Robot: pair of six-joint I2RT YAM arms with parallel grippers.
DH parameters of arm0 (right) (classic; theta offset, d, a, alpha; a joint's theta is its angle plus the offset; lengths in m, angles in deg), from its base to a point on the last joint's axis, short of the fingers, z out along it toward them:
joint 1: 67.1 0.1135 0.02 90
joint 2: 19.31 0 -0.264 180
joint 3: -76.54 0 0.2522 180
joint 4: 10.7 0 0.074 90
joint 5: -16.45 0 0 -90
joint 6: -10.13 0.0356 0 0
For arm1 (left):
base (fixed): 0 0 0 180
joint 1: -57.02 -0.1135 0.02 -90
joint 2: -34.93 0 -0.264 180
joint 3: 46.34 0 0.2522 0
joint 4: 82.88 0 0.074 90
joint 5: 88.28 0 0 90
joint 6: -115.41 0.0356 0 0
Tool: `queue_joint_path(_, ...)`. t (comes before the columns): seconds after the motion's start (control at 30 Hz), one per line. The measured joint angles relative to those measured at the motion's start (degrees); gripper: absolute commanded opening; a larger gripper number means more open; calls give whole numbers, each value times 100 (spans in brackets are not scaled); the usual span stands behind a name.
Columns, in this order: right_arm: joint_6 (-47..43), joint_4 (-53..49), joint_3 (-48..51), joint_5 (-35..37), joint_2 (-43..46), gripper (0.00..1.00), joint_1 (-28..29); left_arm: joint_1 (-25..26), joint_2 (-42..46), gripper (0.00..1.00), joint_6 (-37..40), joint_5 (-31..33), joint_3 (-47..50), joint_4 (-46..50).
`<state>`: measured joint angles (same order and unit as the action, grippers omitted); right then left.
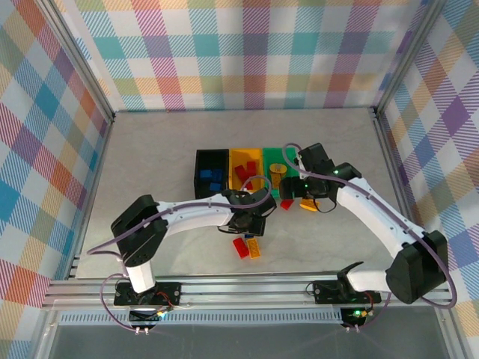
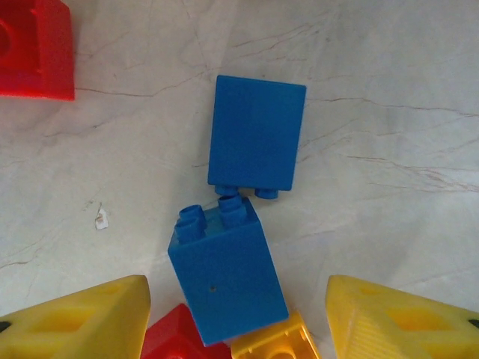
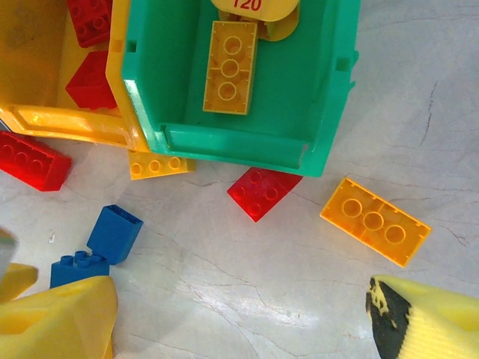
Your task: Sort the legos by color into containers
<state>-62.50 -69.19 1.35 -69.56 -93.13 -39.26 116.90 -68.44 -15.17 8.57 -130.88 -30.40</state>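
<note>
Three containers stand side by side mid-table: black (image 1: 200,161) with blue legos, yellow-orange (image 1: 257,155) with red ones, green (image 1: 268,157) with yellow ones. In the left wrist view my left gripper (image 2: 236,292) is open, its yellow fingers (image 2: 82,318) wide on either side of a blue lego (image 2: 227,273) lying on the table without touching it. A second blue lego (image 2: 257,134) lies just beyond. My right gripper (image 3: 239,299) hangs open over bare table in front of the green bin (image 3: 239,142), near a red lego (image 3: 263,192) and an orange lego (image 3: 375,221).
A red lego (image 1: 240,247) and an orange lego (image 1: 254,247) lie nearer the front edge. Another red lego (image 3: 34,159) and a small yellow one (image 3: 153,164) rest against the bins' front walls. The two arms are close together in front of the bins.
</note>
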Motion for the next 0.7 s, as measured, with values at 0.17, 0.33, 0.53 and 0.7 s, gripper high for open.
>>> queue_joint_path(0.17,0,0,105,-15,116,87,-20,4,-264,47,-59,15,-35,11)
queue_joint_path(0.33,0,2,173,-15,127,87,-52,7,-330,29,-44,94,-122,26)
queue_joint_path(0.53,0,4,177,-13,129,87,-55,7,-330,24,-7,232,-264,131)
queue_joint_path(0.7,0,15,225,-13,131,86,-90,-50,-208,24,199,422,-400,533)
